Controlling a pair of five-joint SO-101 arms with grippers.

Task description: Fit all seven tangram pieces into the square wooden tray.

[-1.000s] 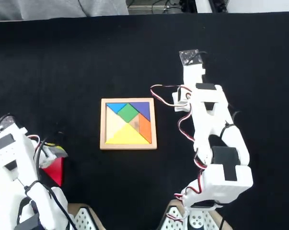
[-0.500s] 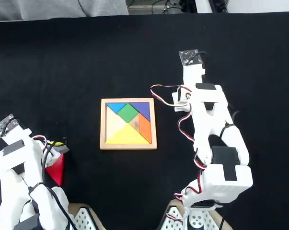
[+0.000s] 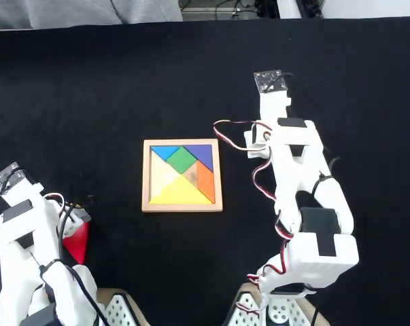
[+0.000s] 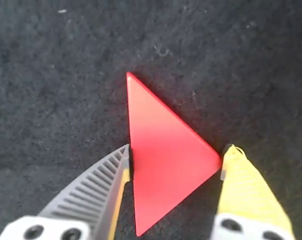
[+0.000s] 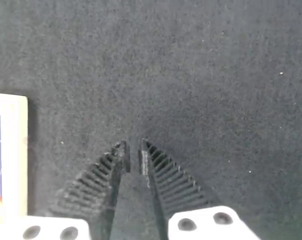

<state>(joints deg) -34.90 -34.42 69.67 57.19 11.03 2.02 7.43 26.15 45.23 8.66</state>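
- The red triangle (image 4: 163, 160) lies flat on the black tabletop (image 3: 89, 102), well apart from the wooden tray (image 3: 182, 207) and off to its left in the high view.
- The left tool (image 4: 176, 150) straddles this piece and grips it. The grey finger (image 4: 103, 180) sits against 1 straight edge and the yellow finger (image 4: 238, 180) meets the opposite corner.
- A corner contact is a weak hold, I judge, and the flat piece could pivot or squirt out as it lifts. Lift slowly and keep the piece level.
- The tray holds blue, green, indigo, orange and yellow pieces. A pale triangular patch on its left side looks like the open slot, though I cannot be sure it is bare wood.
- To seat the piece well, turn the wrist on the way over so that the long edge matches the slot's straight left side. Lower 1 edge in first, then release.
- Approach from above, so the fingers do not nudge the seated pieces or shove the tray.
- The right tool (image 5: 133, 152) is narrow, its tips almost together, and holds nothing. It hangs over bare tabletop just beside the tray's right rim, so it could steady the tray if needed.
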